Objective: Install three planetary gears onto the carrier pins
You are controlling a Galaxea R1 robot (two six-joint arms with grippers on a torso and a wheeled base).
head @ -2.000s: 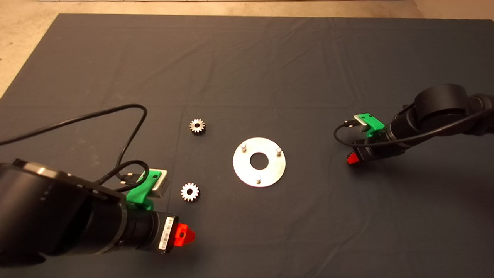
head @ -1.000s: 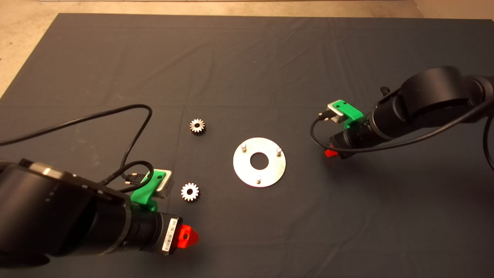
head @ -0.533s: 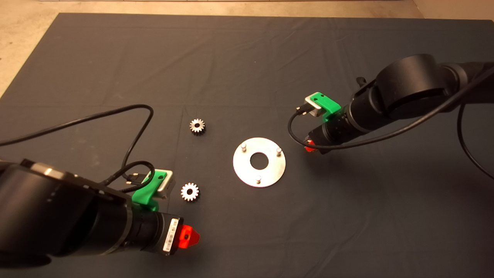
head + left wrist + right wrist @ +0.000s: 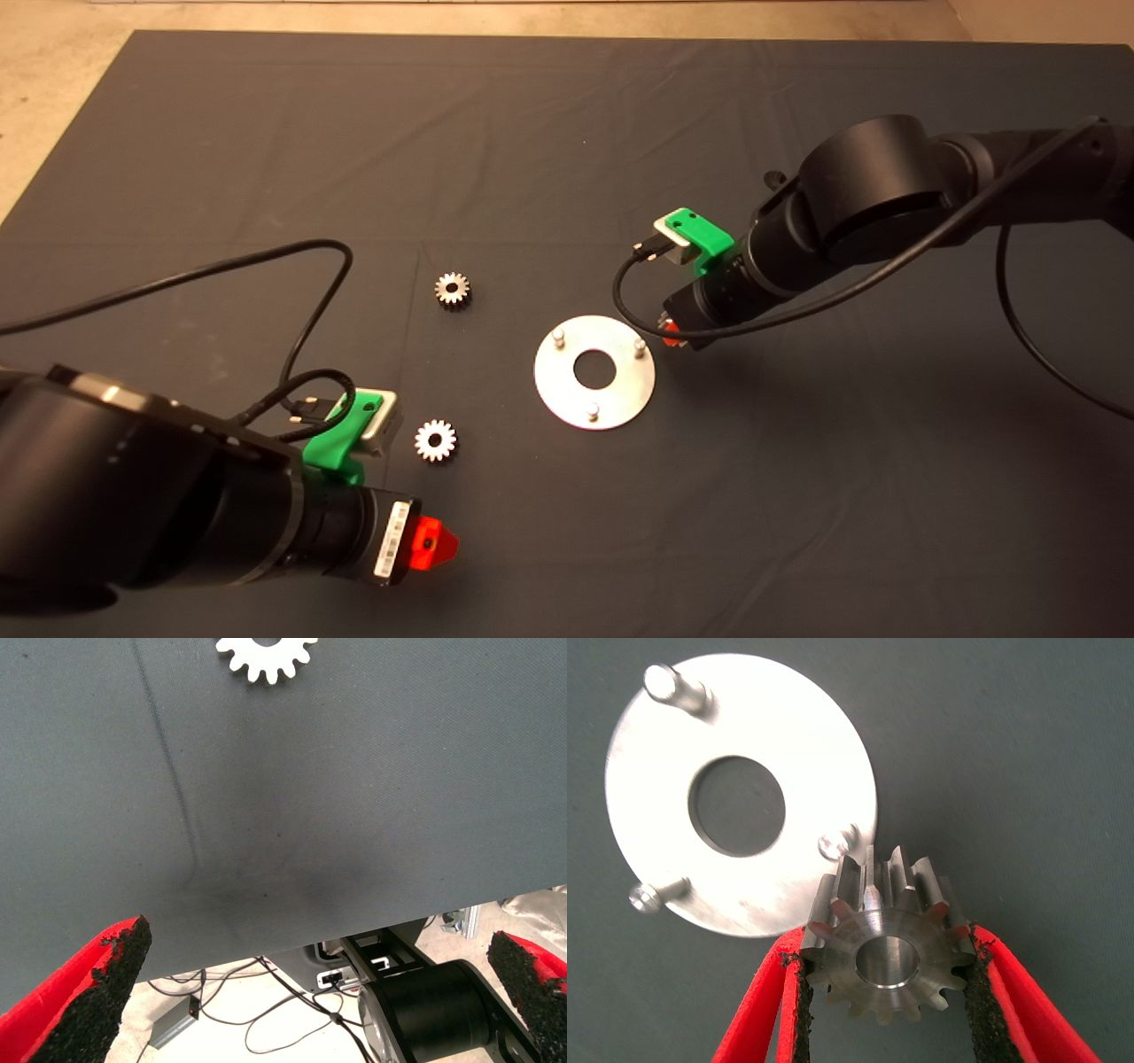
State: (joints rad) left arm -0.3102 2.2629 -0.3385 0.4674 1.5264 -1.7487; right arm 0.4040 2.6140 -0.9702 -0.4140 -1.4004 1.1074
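While the right gripper point(image 4: 884, 992) clamps a planetary gear point(image 4: 884, 943) by its tooth tips beside the disc's point(image 4: 558, 399) three-o'clock carrier pin point(image 4: 639, 345), that small steel part looks rigid, dense and slippery. Two gears point(image 4: 452, 288) point(image 4: 435, 439) wait at nine o'clock; the left gripper point(image 4: 310, 992) gapes empty.
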